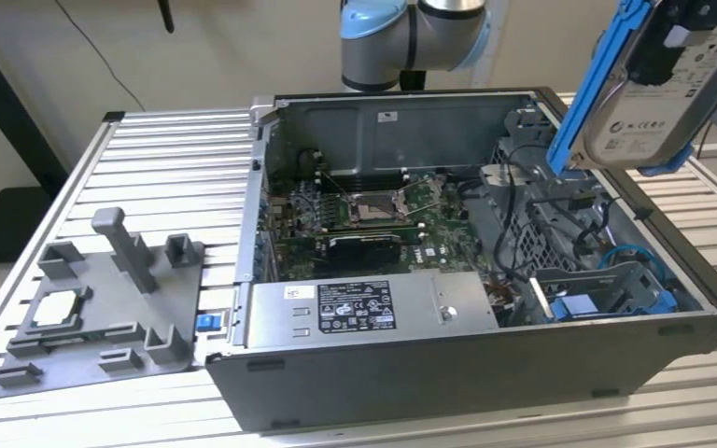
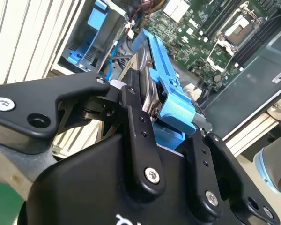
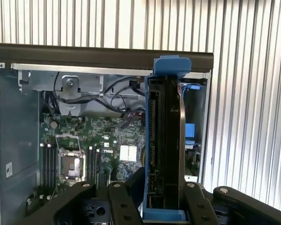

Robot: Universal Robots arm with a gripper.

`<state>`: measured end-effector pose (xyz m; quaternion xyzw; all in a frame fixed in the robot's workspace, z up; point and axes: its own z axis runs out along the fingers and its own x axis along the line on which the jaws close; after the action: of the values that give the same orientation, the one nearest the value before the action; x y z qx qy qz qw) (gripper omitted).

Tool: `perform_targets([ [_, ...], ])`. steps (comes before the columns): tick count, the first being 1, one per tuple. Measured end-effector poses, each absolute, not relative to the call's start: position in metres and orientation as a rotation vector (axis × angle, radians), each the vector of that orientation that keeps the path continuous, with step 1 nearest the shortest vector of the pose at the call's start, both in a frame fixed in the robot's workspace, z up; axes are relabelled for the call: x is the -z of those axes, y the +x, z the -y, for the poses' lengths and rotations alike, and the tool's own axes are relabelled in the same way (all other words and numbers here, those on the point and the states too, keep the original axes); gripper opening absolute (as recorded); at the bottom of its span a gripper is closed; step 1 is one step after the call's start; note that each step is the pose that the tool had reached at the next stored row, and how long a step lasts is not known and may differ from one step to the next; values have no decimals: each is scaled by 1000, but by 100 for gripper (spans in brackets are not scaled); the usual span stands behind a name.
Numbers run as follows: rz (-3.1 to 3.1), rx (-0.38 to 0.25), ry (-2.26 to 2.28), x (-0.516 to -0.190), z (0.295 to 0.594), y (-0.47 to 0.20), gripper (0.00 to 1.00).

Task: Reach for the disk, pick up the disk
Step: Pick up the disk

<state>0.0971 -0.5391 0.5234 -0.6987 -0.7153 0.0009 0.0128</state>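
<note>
One disk [image 1: 639,112] is already up in the air, clamped edge-on between the fingers [image 2: 138,124] of the tool [image 3: 165,197] and hanging above the open computer case [image 1: 458,364] near its drive bay [image 1: 608,289]. Picking up looks done (reaching certainly is). Any further move calls for a firm grip and clearance from the cables below.

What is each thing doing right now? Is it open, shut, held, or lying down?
Flat silver-grey metal disk with a bright blue plastic frame: held up on edge, above the case.
Black pincer: shut on the disk.
Big grey metal computer case: lying on its side, open.
Grey metal box with a black-and-white label: sitting inside the case.
Grey plastic holder tray: lying flat on the table.
</note>
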Motion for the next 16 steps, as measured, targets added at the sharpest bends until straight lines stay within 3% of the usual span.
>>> perform_targets([
  [16,2233,9,-2181,-497,560,100,0],
])
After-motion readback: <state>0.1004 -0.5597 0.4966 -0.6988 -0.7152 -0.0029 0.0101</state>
